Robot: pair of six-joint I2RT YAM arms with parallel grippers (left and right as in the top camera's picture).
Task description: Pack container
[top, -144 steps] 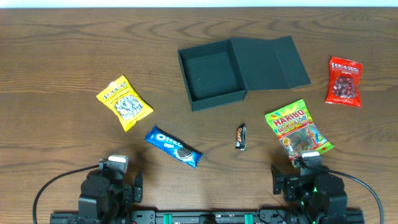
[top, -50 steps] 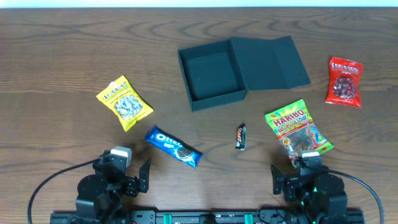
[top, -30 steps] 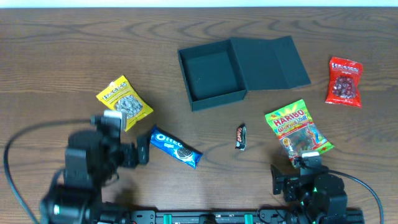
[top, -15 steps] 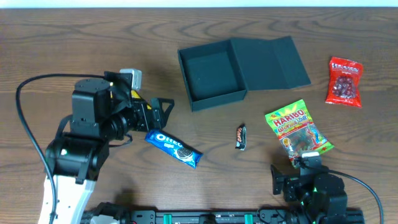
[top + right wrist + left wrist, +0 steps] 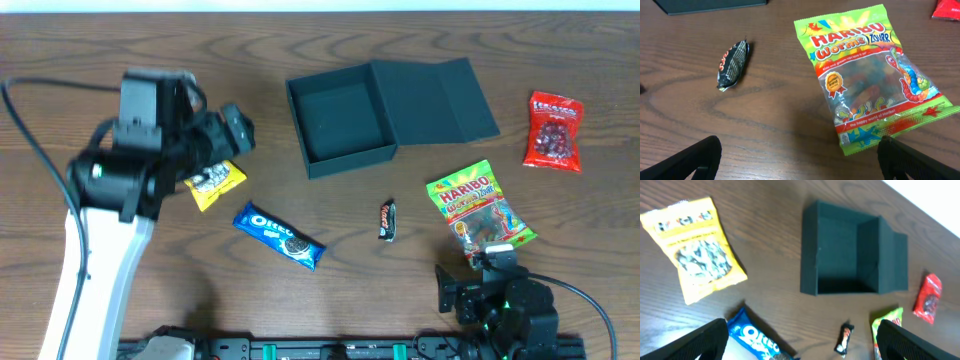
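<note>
Plainly matte, square cardboard container [image 5: 340, 112] – lid open – on woodgrain table [image 5: 560, 40].

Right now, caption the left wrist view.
Open left claw looking down on empty box, yellow packet and Oreos.

The whole tabletop [image 5: 60, 40] is covered from above; the container [image 5: 340, 115] is shared with the left wrist view, the Haribo bag [image 5: 478, 205] with the nearer right.

The green bag [image 5: 867, 80] near the front right edge of the table [image 5: 560, 230] carried "HARIBO WORMS ZOURR". The blue packet [image 5: 279, 236], toward the front left, carried "OREO". The print on the yellow bag and the red bag was too blurred to read.
</note>
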